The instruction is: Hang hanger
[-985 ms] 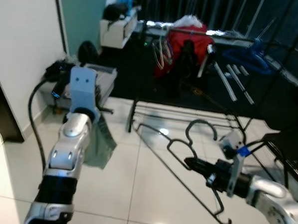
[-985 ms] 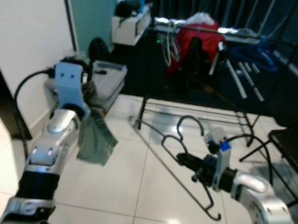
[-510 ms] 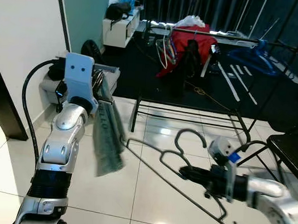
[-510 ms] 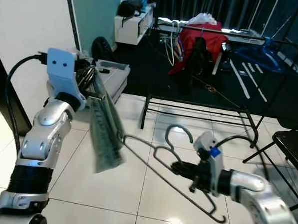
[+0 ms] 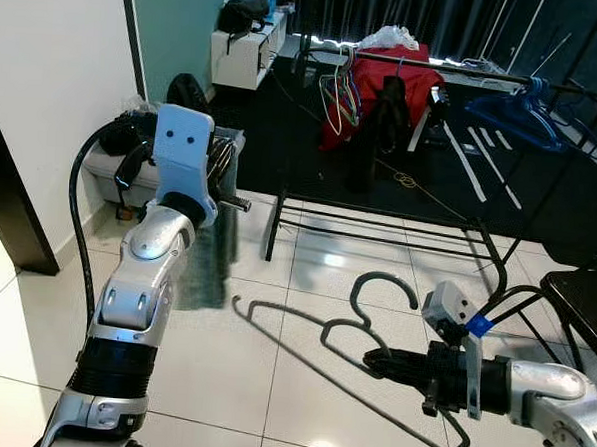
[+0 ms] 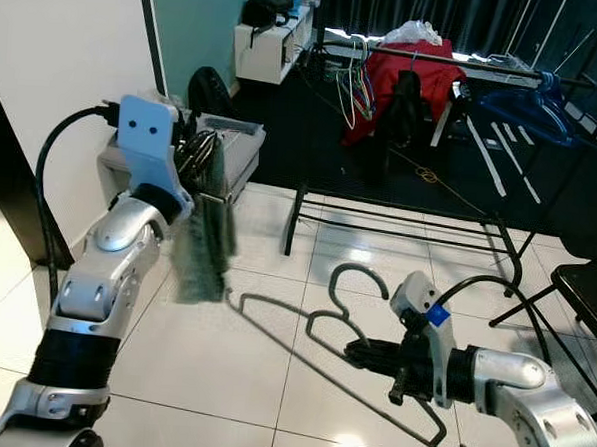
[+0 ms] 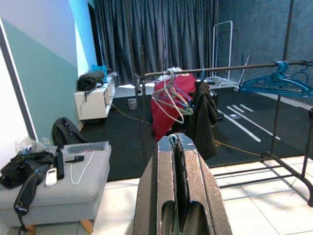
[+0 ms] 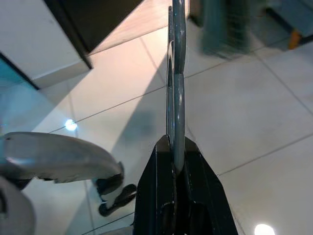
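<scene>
R gripper [image 5: 376, 362] low over the tiled floor [image 5: 270, 382], jaws clamped on a dark wire hanger [image 5: 363, 332], hook up. L gripper [image 5: 221, 179] raised by the wall, jaws shut on a grey-green cloth [image 5: 208, 264] hanging down, blurred. Rack [image 5: 417, 60] w/ red garment [image 5: 376, 82] well beyond.

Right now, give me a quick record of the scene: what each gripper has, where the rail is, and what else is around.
left gripper: shut on cloth, raised at the robot's left
right gripper: shut on hanger, low over the tiles
rail: ahead, across the dark carpet, holding a red garment and hangers
hanger hung: not yet
ottoman: grey, by the left wall
</scene>
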Motion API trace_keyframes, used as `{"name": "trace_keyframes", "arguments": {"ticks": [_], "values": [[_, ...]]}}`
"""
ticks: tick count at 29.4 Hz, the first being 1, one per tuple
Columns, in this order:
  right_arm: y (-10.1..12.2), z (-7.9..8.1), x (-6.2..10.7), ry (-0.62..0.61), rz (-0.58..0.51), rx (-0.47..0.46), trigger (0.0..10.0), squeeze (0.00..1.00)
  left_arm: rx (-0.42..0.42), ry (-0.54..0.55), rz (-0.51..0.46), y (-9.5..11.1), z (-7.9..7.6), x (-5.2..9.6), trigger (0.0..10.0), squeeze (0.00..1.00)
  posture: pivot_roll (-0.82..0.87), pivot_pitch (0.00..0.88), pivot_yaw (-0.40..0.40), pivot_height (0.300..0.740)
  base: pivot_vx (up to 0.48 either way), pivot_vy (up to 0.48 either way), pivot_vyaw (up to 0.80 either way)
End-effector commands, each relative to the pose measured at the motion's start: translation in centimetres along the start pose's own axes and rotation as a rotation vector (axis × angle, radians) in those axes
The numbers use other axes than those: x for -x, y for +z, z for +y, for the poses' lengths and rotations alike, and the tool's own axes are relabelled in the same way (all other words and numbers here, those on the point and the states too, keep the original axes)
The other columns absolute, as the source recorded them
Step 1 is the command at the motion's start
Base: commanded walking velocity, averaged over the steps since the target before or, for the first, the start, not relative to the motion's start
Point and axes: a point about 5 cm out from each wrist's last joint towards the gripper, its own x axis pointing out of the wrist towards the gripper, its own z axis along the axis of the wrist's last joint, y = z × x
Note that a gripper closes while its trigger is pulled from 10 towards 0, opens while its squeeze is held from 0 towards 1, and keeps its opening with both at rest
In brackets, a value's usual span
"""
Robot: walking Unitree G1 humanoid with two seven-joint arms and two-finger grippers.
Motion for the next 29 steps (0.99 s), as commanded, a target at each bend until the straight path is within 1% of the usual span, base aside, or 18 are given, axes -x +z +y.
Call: {"name": "trace_keyframes", "arguments": {"ticks": [1, 7, 11, 13, 15, 21, 29], "values": [[0.2, 0.3, 0.2, 0.015, 0.006, 0.006, 10.0, 0.0, 0.003, -0.026, -0.041, 0.9, -0.4, -0.3, 10.0, 0.0, -0.03, 0.046, -0.051, 0.74, 0.0, 0.0, 0.0], [0.2, -0.2, 0.6, -0.02, 0.006, 0.015, 10.0, 0.0, 0.009, -0.039, -0.057, 1.3, -0.6, -0.5, 10.0, 0.0, -0.03, 0.047, -0.05, 0.74, 0.0, 0.0, 0.0], [0.7, 0.0, 1.2, -0.004, -0.01, 0.013, 10.0, 0.0, 0.015, -0.05, -0.061, 1.4, -0.8, -0.3, 10.0, 0.0, -0.03, 0.048, -0.052, 0.74, 0.0, 0.0, 0.0], [0.7, 0.0, 1.2, -0.004, -0.01, 0.013, 10.0, 0.0, 0.015, -0.05, -0.061, 1.4, -0.8, -0.3, 10.0, 0.0, -0.03, 0.048, -0.052, 0.74, 0.0, 0.0, 0.0], [1.0, -0.2, 2.1, -0.026, -0.007, 0.025, 10.0, 0.0, 0.012, -0.056, -0.056, 1.2, -0.9, -0.3, 10.0, 0.0, -0.03, 0.045, -0.053, 0.74, 0.0, 0.0, 0.0], [0.8, -0.7, 3.1, -0.071, 0.01, 0.028, 10.0, 0.0, 0.01, -0.07, -0.066, 1.2, -1.1, -0.3, 10.0, 0.0, -0.04, 0.036, -0.05, 0.74, 0.0, 0.0, 0.0], [0.6, -0.9, 3.1, -0.088, 0.019, 0.027, 10.0, 0.0, 0.013, -0.074, -0.075, 1.5, -1.1, -0.4, 10.0, 0.0, -0.04, 0.032, -0.049, 0.74, 0.0, 0.0, 0.0]]}}
